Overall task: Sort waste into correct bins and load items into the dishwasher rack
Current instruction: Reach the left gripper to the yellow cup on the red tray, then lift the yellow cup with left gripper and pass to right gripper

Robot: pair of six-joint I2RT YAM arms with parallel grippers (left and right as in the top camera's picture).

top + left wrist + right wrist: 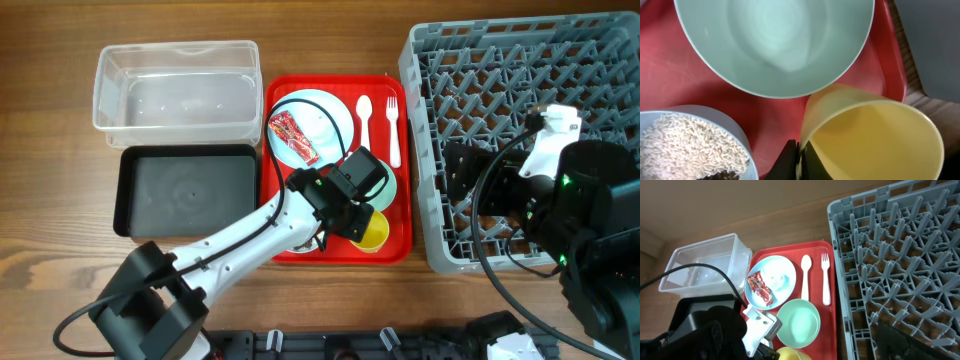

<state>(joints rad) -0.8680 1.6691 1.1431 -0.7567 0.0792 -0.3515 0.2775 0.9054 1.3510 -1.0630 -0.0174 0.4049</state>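
Note:
My left gripper [801, 161] is shut on the near rim of the small yellow cup [875, 140], one finger inside the wall and one outside. The cup [372, 232] stands at the red tray's front right corner. Beside it are the mint green bowl [775, 40] and a pale blue bowl holding rice grains [685, 145] with dark bits. The pale blue plate [312, 120] carries the red wrapper [292, 137]. The white spoon [365, 120] and fork [392, 125] lie to its right. My right gripper [462, 180] hangs open over the grey dishwasher rack [520, 60], holding nothing.
The clear tub [175, 90] stands at the back left with the black tray [185, 190] in front of it, both left of the red tray [402, 250]. My left arm reaches across the red tray's front left.

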